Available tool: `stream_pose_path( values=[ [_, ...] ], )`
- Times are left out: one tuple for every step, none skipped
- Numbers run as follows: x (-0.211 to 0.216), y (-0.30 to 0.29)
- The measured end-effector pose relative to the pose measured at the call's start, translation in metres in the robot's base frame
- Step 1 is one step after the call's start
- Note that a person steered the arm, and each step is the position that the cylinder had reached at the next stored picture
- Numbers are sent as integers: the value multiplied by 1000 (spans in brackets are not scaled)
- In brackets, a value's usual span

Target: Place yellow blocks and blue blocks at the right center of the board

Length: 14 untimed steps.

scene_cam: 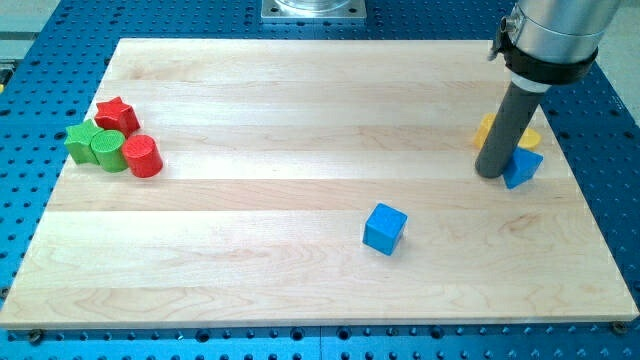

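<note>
Resting my tip (492, 174) at right centre against a blue block (523, 166) and yellow blocks (488, 131), the jawless end effector must next fetch the blue cube (385, 228) stranded at lower centre of the bench (300, 120).

Our arm (552, 25) enters at the view's top right as a broad, rounded housing of pale silver-grey metal with a soft sheen. Around its lower edge runs a black collar (535, 68), with a small black lug sticking out on the view's left side. Below the collar hangs our rod (508, 125), a straight, smooth cylinder of dark grey, plain and unmarked, much narrower than the housing. My tip (491, 174) is its flat-cut lower end, the same dark grey.
</note>
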<state>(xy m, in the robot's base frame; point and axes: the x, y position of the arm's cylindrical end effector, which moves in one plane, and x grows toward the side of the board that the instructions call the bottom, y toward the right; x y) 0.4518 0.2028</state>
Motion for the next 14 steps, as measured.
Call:
stream_pose_path(
  values=[
    [41, 12],
    [56, 50],
    [36, 47],
    [25, 34],
    [6, 31],
    [56, 10],
    [124, -55],
    [85, -100],
    [78, -97],
    [122, -116],
    [87, -165],
    [16, -101],
    [14, -96],
    [60, -63]
  ],
)
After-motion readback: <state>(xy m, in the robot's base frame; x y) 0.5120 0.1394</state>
